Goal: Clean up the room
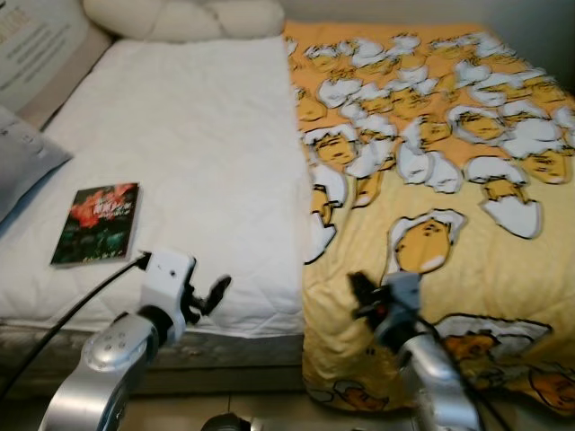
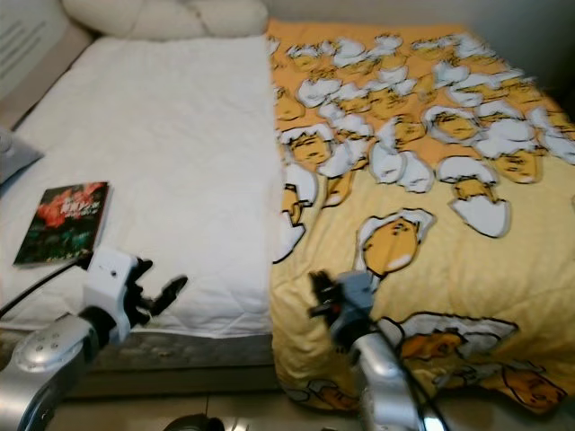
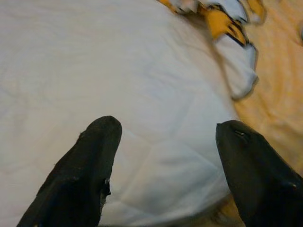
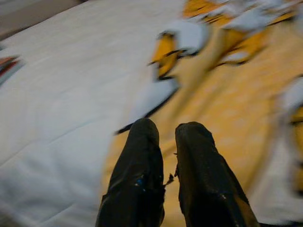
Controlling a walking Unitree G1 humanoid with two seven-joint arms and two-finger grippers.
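Observation:
A dark book (image 1: 96, 223) with red flowers on its cover lies flat on the white mattress pad (image 1: 198, 135), near the bed's front left. A yellow blanket (image 1: 431, 162) printed with egg cartoons covers the bed's right half, its edge running down the middle. My left gripper (image 1: 212, 294) hovers open over the pad's near edge, right of the book, with nothing between its fingers (image 3: 102, 137). Over the blanket's near left part my right gripper (image 1: 359, 292) is shut and empty, its fingers (image 4: 142, 142) pointing toward the blanket's edge.
Cream pillows (image 1: 184, 16) lie at the head of the bed. A grey pillow (image 1: 22, 157) rests at the left side, below a pale printed cushion (image 1: 40, 45). The mattress front edge and a strip of floor (image 1: 269, 413) lie just beneath my arms.

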